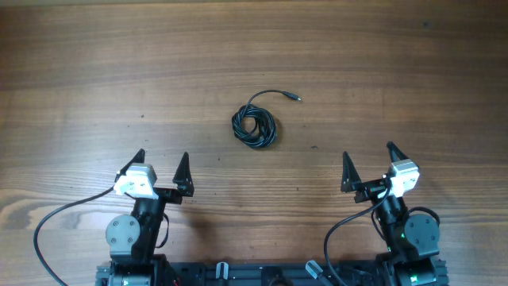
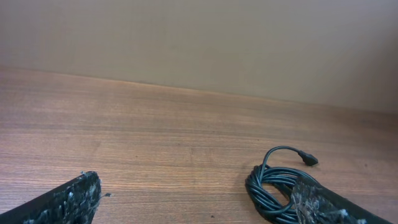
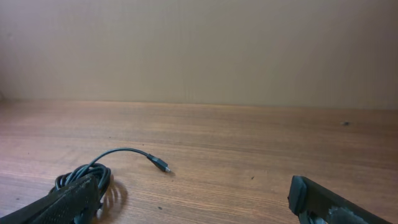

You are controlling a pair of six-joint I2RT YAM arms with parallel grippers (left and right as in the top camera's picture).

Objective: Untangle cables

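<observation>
Lying on table [image 1: 79, 63]: I see the cables [image 1: 254, 125] wound into one small bundle, mid-table, ahead of both arms and between them.
Plug [image 1: 295, 98]: one loose end curves out of the cables toward the right and lies flat on the wood.
Left gripper [image 1: 163, 155]: jaws wide apart, holding nothing, well short of the cables.
Right gripper [image 1: 368, 151]: likewise spread, empty, apart from the cables.

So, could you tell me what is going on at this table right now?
Nothing is being handled yet. The cables lie in a tangled coil on the wooden table, with one plug end trailing out of it. The left arm and right arm sit at the near edge, either side of the coil, jaws wide open and empty, touching nothing.
</observation>
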